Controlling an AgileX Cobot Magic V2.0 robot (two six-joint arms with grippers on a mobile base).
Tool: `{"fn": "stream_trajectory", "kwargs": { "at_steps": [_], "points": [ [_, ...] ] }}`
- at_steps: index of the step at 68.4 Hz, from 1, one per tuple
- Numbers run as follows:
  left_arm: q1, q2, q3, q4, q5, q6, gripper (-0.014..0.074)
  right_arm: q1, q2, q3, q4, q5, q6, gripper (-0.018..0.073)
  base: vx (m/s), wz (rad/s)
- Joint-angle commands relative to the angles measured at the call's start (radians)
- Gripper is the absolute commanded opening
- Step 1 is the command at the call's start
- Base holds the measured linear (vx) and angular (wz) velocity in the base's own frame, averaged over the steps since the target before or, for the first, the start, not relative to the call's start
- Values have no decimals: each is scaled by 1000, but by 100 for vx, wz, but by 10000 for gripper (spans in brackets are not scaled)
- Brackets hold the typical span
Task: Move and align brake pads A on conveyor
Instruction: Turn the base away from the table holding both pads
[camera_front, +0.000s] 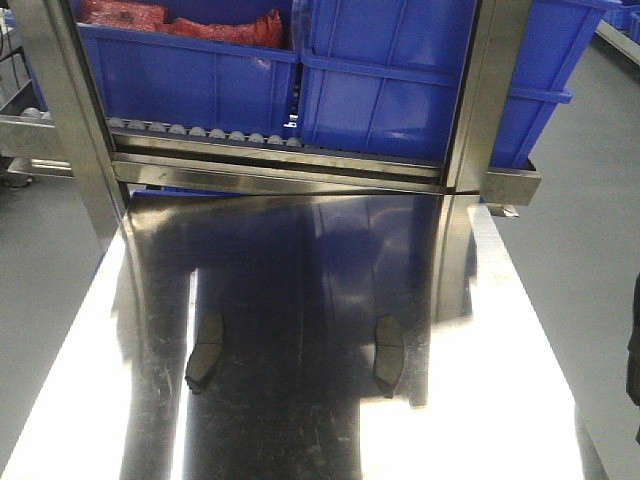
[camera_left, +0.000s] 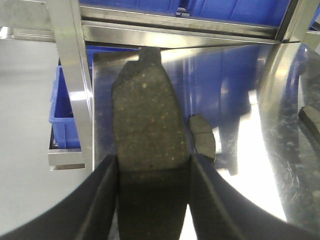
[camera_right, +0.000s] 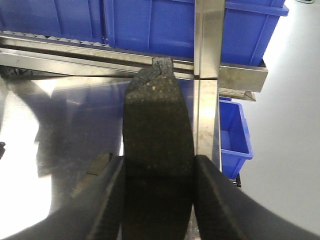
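Dark grey brake pads A (camera_left: 145, 110) riding in both claws
Left claw (camera_left: 152, 165) and right claw (camera_right: 157, 162) are each clamping one, its long axis running straight ahead

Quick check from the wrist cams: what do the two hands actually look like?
They match. The left hand and right hand each show two matte black fingers, broad and smoothly curved at the base, narrowing toward the tips. No cables, markings or labels are visible. The arms behind them are out of view.
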Motion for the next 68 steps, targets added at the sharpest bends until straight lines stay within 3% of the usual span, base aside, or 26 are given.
{"fn": "stream_trajectory", "kwargs": {
  "at_steps": [1, 22, 68],
  "points": [
    [-5, 7, -25, -13, -85, -1, -6, -1, 4, -32, -9, -89, -3, -8, -2, 8],
    [-5, 7, -25, -12, -85, -1, -6, -1, 4, -32, -9, -89, -3, -8, -8, 40],
    [-5, 7, -25, -12, -85, -1, -6, -1, 4, -32, -10, -71, -3, -8, -18, 85]
  ]
}}
